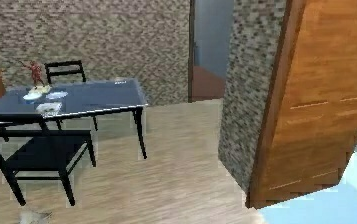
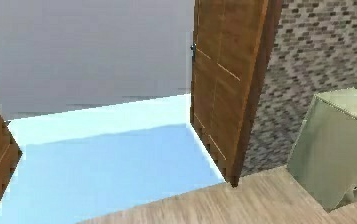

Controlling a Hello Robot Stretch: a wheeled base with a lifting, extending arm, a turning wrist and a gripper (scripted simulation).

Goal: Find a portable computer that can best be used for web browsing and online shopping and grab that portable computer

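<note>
A dark-topped table (image 1: 106,98) stands at the forward view's left on a wooden floor. On it lie a few small pale things (image 1: 41,95), flat and plate-like, too small to name, and a small reddish plant-like thing (image 1: 34,72) at its far left end. I make out no laptop shape among them.
Two black chairs (image 1: 41,152) (image 1: 66,72) stand at the table. A mottled stone-patterned wall (image 1: 248,90) and an open wooden door (image 1: 316,100) rise at the forward view's right. In the arm side view a wooden door (image 2: 231,85) opens onto a pale blue floor (image 2: 106,160); a pale green cabinet (image 2: 336,145) stands at the right.
</note>
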